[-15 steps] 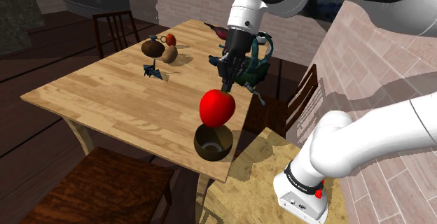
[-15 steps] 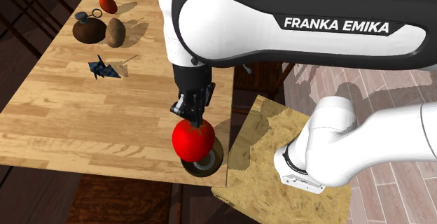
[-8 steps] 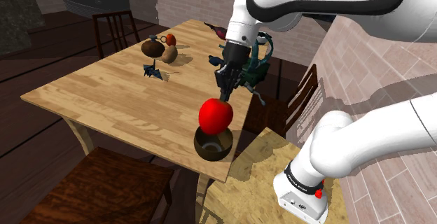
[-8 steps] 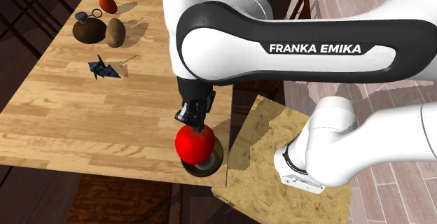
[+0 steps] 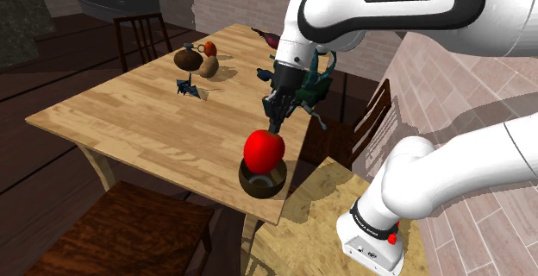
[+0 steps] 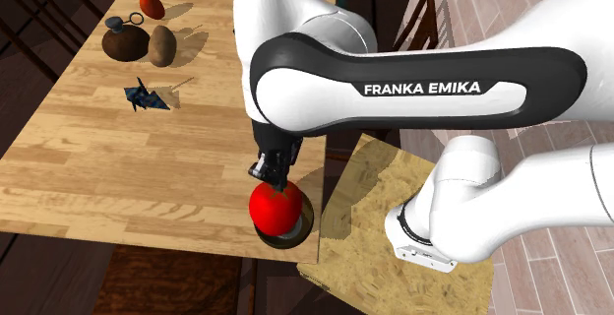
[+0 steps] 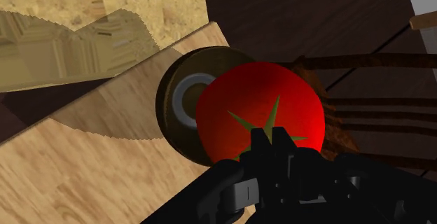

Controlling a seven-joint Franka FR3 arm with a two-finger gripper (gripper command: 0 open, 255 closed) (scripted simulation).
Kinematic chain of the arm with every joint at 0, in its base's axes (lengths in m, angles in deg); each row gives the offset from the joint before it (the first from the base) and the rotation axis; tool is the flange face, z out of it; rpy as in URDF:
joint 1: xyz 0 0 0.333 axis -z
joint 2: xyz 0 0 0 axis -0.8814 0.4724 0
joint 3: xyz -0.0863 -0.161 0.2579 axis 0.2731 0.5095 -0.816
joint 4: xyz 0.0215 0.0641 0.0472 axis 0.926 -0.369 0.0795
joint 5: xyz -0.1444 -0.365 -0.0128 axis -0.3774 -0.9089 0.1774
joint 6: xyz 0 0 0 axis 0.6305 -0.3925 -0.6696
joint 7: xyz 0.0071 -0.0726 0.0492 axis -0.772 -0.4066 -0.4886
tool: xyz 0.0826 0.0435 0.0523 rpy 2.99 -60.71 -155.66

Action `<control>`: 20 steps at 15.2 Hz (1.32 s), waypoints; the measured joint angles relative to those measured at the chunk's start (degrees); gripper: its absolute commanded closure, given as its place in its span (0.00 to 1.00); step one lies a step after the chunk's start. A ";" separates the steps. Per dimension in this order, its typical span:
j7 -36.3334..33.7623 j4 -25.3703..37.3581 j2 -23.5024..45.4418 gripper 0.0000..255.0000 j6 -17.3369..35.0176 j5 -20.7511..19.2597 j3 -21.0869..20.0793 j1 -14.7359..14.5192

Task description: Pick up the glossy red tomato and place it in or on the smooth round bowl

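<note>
The middle of the table (image 5: 129, 119) is bare, with lots of room to move. At the far corner small things (image 5: 197, 59) crowd together, and a little dark thing (image 5: 187, 86) lies near them. The tomato (image 5: 264, 148) hangs just above the bowl (image 5: 259, 186) at the near edge. A chair (image 5: 129, 227) sits close by that side.

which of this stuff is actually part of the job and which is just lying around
Job: red tomato, dark round bowl under it, claw clasping the tomato.
Lying about: brown potato-like lump, dark round jug, small red-orange thing, small dark blue object, teal object behind the arm.
</note>
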 measured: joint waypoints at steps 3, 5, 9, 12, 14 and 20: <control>0.04 -0.06 0.01 1.00 0.06 0.00 0.01 0.01; 0.04 -0.06 0.01 0.00 0.07 0.00 0.01 0.01; 0.04 -0.05 0.01 0.00 0.08 0.00 0.01 0.01; -0.04 1.84 0.01 0.00 -1.90 -0.59 0.66 0.32; -0.26 5.29 0.64 0.00 -4.84 -1.37 1.54 0.70; -0.34 7.09 0.68 0.00 -6.75 -1.87 2.13 0.95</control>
